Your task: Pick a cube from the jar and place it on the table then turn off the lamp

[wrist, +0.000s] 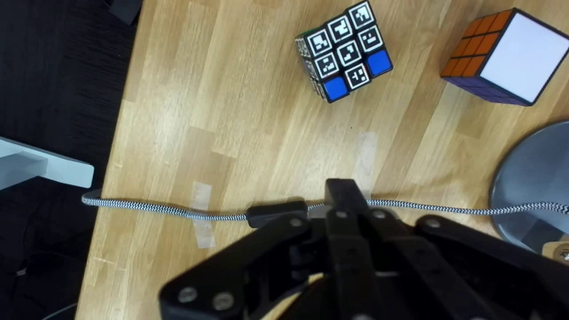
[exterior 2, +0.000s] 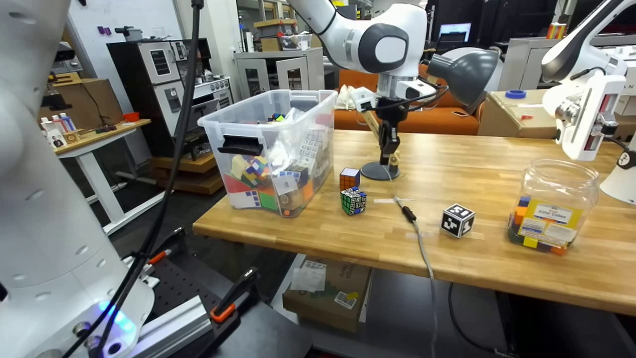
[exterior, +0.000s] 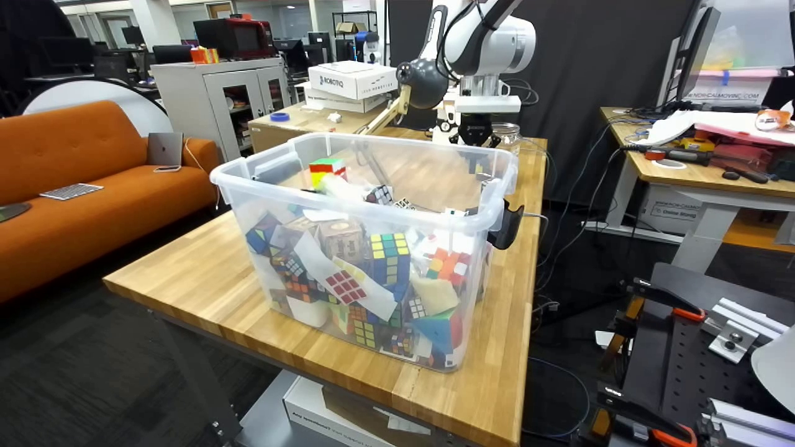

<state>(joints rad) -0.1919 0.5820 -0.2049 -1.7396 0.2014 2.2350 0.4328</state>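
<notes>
A large clear bin [exterior: 366, 298] packed with cubes stands on the wooden table [exterior 2: 497, 154]. Outside it, a patterned cube [wrist: 346, 51] and an orange, white and purple cube [wrist: 502, 58] rest on the tabletop. The grey lamp [exterior 2: 464, 74] has a round base [exterior 2: 380, 171]; whether it is lit I cannot tell. Along its cord lies a black inline switch [wrist: 273, 213]. My gripper [wrist: 346, 195] is shut and empty, pointing down above the cord between switch and base. In the wrist view the switch sits just left of the fingertips, partly covered by the gripper's linkage.
A clear container [exterior 2: 554, 209] of small coloured cubes and a black-and-white marker cube [exterior 2: 457, 220] stand farther along the table. Another robot arm [exterior 2: 589, 99] hangs beyond. The lamp's shade is close beside my wrist, and the bin's wall rises on its opposite side.
</notes>
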